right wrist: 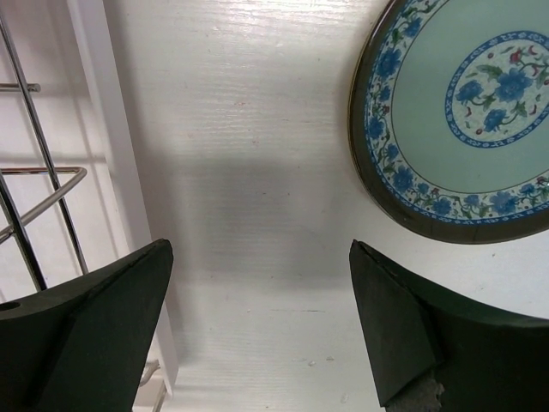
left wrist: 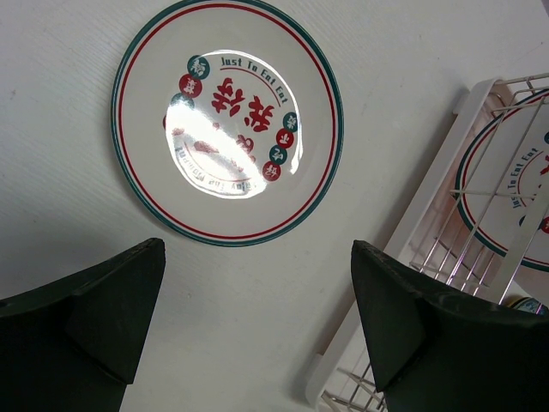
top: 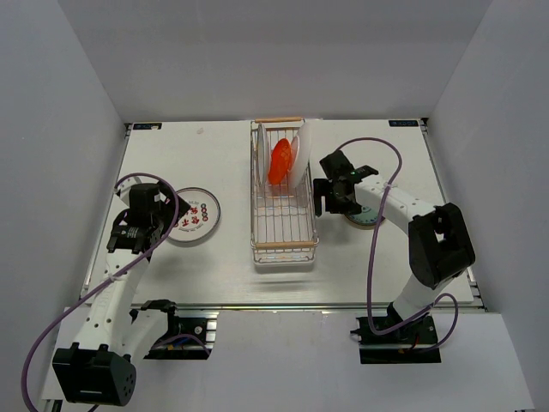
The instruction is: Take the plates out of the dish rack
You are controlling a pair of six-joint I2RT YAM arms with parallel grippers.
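Chrome wires of the dish rack [top: 284,225] kept the orange-red plate [top: 280,161] upright at its twelve o'clock end. Flat on the surface [top: 386,266] lay the red-marked plate [top: 194,217] at nine o'clock, the teal plate [right wrist: 463,112] at three; left claw [left wrist: 257,257] and right claw [right wrist: 257,257] hung wide, empty.

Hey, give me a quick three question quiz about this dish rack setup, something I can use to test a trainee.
1. True or false: the orange plate stands on edge in the dish rack.
2. Where is the blue-flowered plate? A: in the rack. B: flat on the table, right of the rack. C: stacked on another plate.
3. Fill the gap: the left gripper and the right gripper both have their jaws ___.
Key: 1 true; 2 B; 3 open.
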